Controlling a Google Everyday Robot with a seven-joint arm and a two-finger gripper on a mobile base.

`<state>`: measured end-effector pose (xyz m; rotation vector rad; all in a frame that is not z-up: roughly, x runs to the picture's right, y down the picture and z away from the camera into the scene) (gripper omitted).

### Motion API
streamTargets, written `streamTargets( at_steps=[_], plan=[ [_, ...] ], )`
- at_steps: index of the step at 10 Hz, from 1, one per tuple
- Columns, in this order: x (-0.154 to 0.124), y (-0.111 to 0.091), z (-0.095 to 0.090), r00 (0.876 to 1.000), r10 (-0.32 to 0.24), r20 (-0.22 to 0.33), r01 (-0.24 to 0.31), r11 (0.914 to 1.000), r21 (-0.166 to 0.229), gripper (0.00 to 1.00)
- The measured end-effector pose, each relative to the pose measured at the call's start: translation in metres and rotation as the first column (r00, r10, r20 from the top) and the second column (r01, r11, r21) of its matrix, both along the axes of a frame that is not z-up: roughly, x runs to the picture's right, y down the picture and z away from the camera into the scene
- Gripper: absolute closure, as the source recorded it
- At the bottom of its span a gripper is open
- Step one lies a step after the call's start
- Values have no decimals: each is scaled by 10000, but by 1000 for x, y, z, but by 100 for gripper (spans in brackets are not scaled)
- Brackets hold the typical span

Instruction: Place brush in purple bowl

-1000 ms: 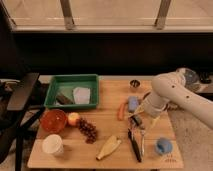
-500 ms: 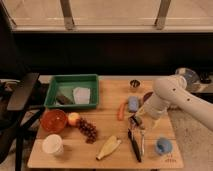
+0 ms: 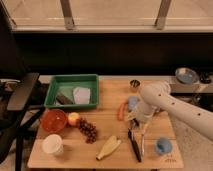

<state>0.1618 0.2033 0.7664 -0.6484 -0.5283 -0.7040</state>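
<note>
Wooden table (image 3: 107, 107), slim black-handled brush (image 3: 134, 146) lying flat, gripper (image 3: 135, 121) close by

The robot's white, smooth-shelled arm (image 3: 185, 112) comes in from the right edge and slopes up and to the left, ending at a rounded joint (image 3: 154, 93). There the wrist bends sharply down to the pale two-finger tool (image 3: 136, 121). The tool points downward, low over the right half of the light wooden tabletop (image 3: 107, 107), with its fingers spread apart.
</note>
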Motion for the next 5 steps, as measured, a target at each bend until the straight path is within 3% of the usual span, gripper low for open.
streamTargets(
  at_steps=[5],
  plan=[
    [-9, 28, 23, 9994, -214, 288, 232, 9978, -625, 35]
  ],
)
